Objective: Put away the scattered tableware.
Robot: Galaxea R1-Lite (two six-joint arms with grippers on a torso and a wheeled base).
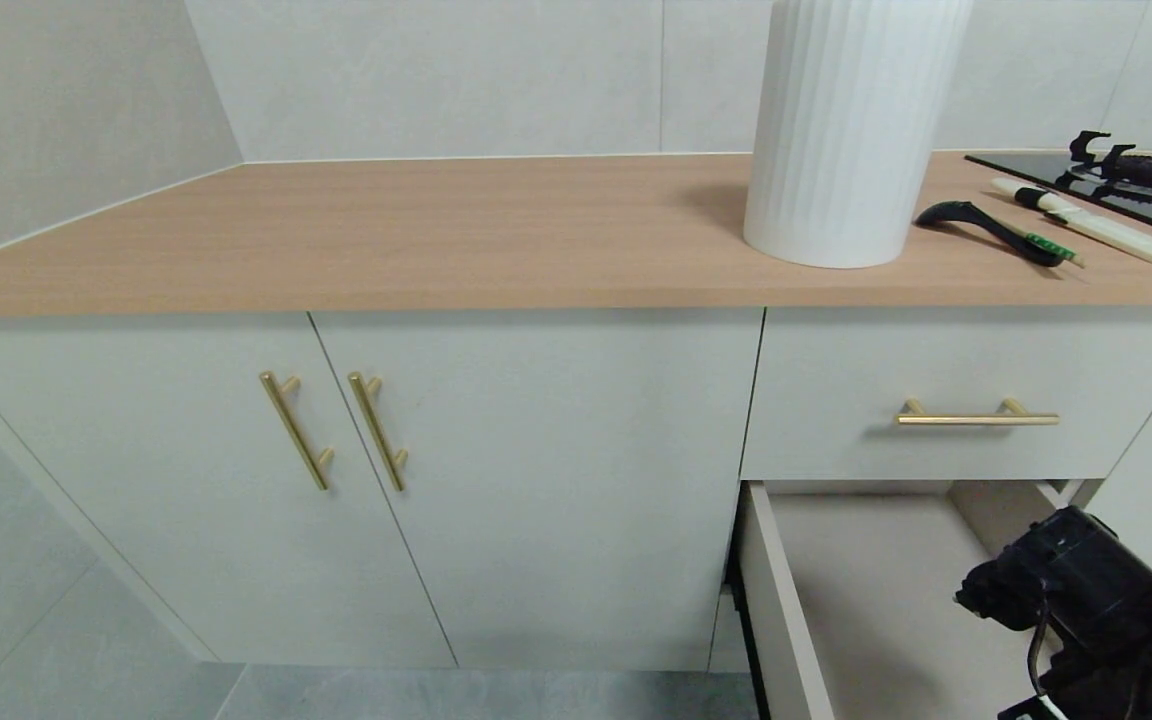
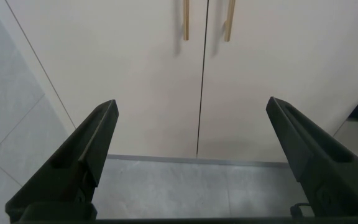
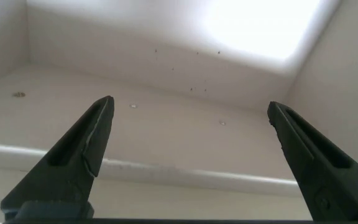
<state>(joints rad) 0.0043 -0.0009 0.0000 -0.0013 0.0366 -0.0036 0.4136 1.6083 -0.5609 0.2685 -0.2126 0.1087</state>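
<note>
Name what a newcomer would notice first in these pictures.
The tall white ribbed container standing on the wooden countertop dominates. Right of it, beside the stove, lie a black-handled utensil and a white knife. Below, the lower drawer stands open.

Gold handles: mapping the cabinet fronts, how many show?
3: left door handle, right door handle, and drawer handle on the shut drawer above the open drawer; its own may be hidden.

No text, label, number or sign can be read on the white ribbed container (image 1: 851,130), the pale knife (image 1: 1101,228) or the black peeler (image 1: 986,228) on the desk (image 1: 386,230), though the peeler's small green patch (image 1: 1048,245) is perhaps too small to judge.
</note>
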